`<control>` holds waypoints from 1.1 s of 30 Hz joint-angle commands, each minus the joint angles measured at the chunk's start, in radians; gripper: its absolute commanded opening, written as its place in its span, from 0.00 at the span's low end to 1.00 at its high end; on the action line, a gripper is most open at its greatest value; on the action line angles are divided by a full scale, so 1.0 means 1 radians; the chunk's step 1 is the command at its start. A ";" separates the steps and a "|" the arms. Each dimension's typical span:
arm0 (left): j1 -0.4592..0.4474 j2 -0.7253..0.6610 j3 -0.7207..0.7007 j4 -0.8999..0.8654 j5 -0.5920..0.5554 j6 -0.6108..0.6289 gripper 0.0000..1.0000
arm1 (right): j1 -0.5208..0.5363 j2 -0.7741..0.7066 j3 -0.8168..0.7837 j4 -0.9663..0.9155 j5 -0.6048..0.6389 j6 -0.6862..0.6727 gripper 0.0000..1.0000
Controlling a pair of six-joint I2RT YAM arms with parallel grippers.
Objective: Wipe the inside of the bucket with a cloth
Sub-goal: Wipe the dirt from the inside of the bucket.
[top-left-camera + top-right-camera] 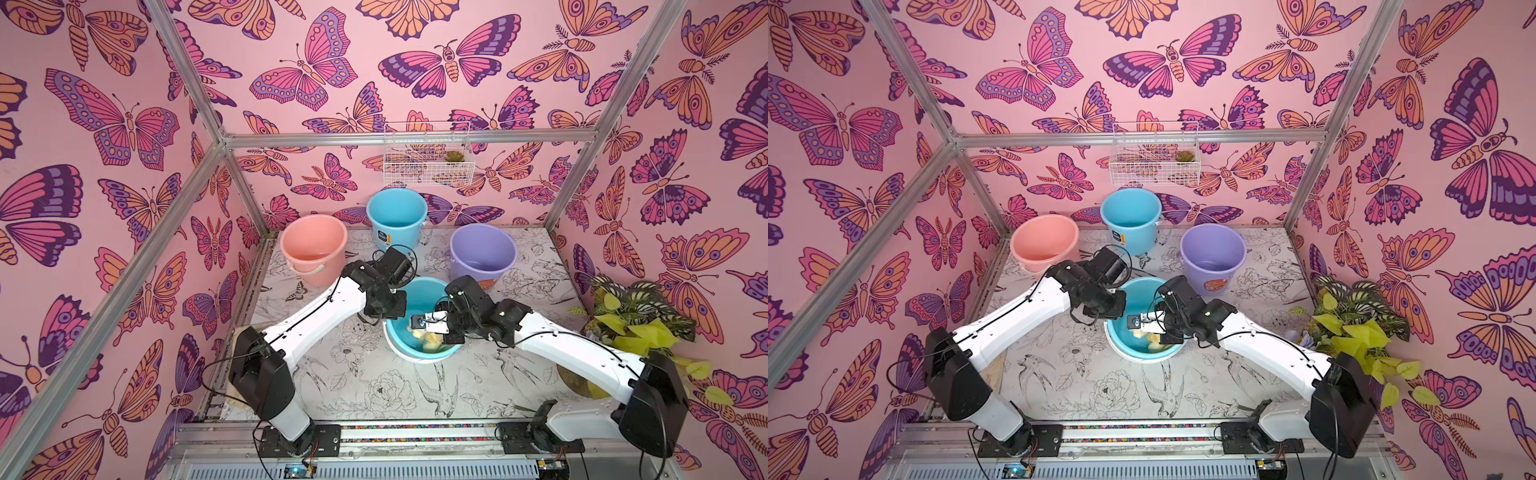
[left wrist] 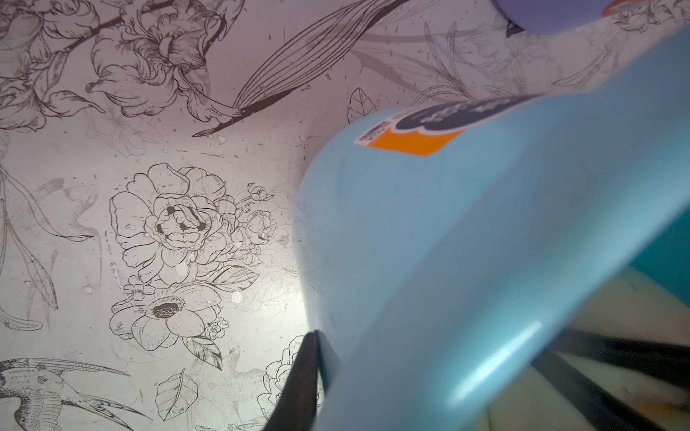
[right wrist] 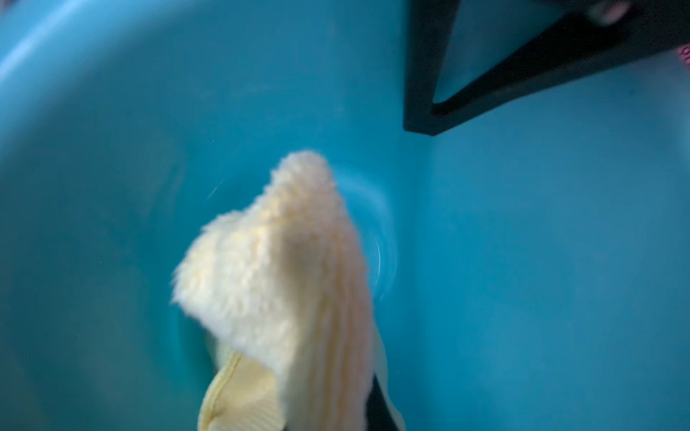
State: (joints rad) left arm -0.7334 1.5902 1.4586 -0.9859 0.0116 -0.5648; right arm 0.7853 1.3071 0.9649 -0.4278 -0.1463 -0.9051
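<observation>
**Cloth (image 3: 276, 268) Hung Tip-First Inside the Bucket (image 3: 112, 168)**

The right jaws were pinched on one end of the cloth, with a black finger (image 3: 377, 406) showing beside the ribbed hem. From that grip the pale yellow cloth ran lengthwise away from the jaws. It narrowed to a fluffy tip pointed at the ringed centre of the bucket floor. Blur hid whether the tip touched the floor.

The left jaws were pressed together on the bucket wall (image 2: 429, 242). One finger (image 2: 308, 377) lay outside the wall and the other inside, below an orange sticker (image 2: 410, 143).

In both top views the cloth (image 1: 430, 338) (image 1: 1156, 338) sat low in the bucket (image 1: 424, 356) (image 1: 1142, 356), on the side nearer the right arm. Both wrists were bent over the bucket's mouth.

The bucket stood near the middle of the counter (image 1: 374, 386). Behind it, well apart, stood a pink bucket (image 1: 313, 245), a second blue bucket (image 1: 397, 216) and a purple bucket (image 1: 482, 249). A wire basket (image 1: 428, 166) hung on the back wall. A leafy plant (image 1: 636, 316) sat at the counter's right edge.
</observation>
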 commanded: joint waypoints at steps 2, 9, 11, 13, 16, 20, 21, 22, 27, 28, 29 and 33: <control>-0.003 -0.074 -0.028 0.065 -0.022 0.008 0.00 | 0.004 -0.094 -0.118 0.059 0.081 -0.172 0.00; -0.029 -0.100 -0.018 0.097 -0.008 0.029 0.00 | 0.038 -0.072 -0.151 0.161 0.211 -0.338 0.00; -0.050 -0.101 -0.003 0.104 -0.013 0.039 0.00 | 0.054 -0.045 -0.151 0.187 0.229 -0.387 0.00; -0.070 -0.104 0.008 0.108 -0.025 0.045 0.00 | 0.068 -0.013 -0.150 0.229 0.236 -0.413 0.00; -0.097 -0.111 0.011 0.116 -0.030 0.051 0.00 | 0.081 0.049 -0.149 0.331 0.263 -0.419 0.00; -0.124 -0.117 0.001 0.128 -0.022 0.061 0.00 | 0.086 0.127 -0.154 0.471 0.272 -0.414 0.00; -0.133 -0.117 -0.005 0.136 -0.020 0.064 0.00 | 0.086 0.142 -0.156 0.504 0.257 -0.412 0.00; -0.141 -0.119 -0.011 0.142 -0.018 0.070 0.00 | 0.086 0.153 -0.160 0.538 0.237 -0.403 0.00; -0.174 -0.136 -0.040 0.182 -0.014 0.089 0.00 | 0.087 0.174 -0.176 0.634 0.115 -0.381 0.00; -0.179 -0.142 -0.043 0.184 -0.022 0.090 0.00 | 0.088 0.179 -0.182 0.662 0.111 -0.377 0.00; -0.184 -0.147 -0.049 0.187 -0.033 0.090 0.00 | 0.088 0.188 -0.193 0.704 0.128 -0.382 0.00; -0.196 -0.172 -0.081 0.202 -0.088 0.091 0.00 | 0.098 0.247 -0.247 0.906 0.354 -0.477 0.00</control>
State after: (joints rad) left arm -0.9047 1.4662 1.3834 -0.9169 -0.1242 -0.4683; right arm 0.8665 1.5063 0.7433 0.2691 0.0959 -1.3277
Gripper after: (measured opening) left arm 0.152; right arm 0.100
